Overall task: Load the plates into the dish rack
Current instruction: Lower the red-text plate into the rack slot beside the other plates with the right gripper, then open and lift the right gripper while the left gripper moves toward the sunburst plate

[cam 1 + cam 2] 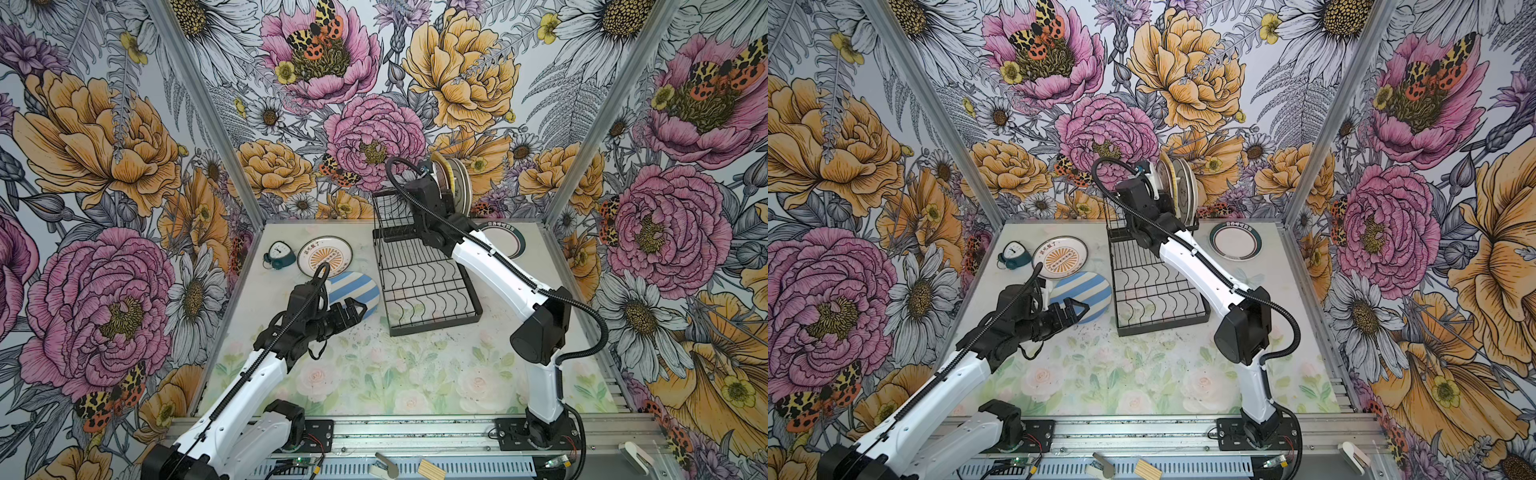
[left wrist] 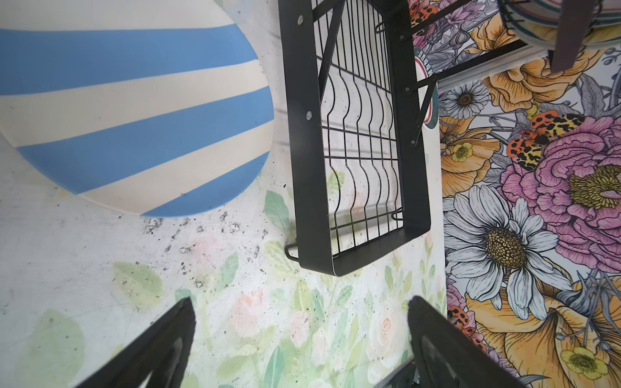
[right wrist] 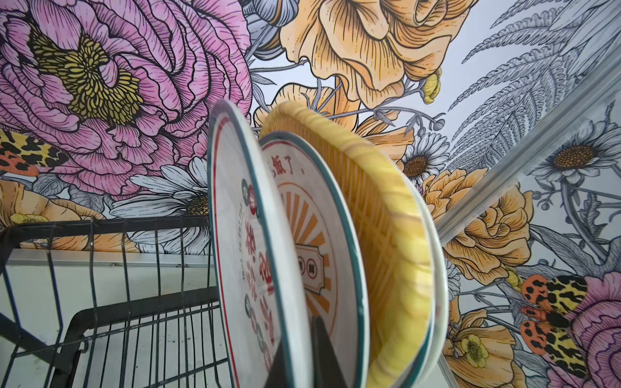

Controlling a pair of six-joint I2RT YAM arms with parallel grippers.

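Currently the right jaws pinch the rim of a red-lettered plate (image 3: 235, 255), which stands upright on the dish rack's (image 1: 436, 326) upper shelf beside a yellow woven plate (image 3: 379, 218). The left jaws hang spread just left of the rack, above the worktop (image 1: 415, 374) at the edge of the striped plate (image 1: 357, 286). A green-ringed plate (image 1: 1235, 241) lies flat right of the rack.

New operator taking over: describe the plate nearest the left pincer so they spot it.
Find the black wire dish rack. Left of it, by the left pincer, a round plate lies flat. It alone has broad blue and cream stripes; the plate behind shows an orange sunburst.
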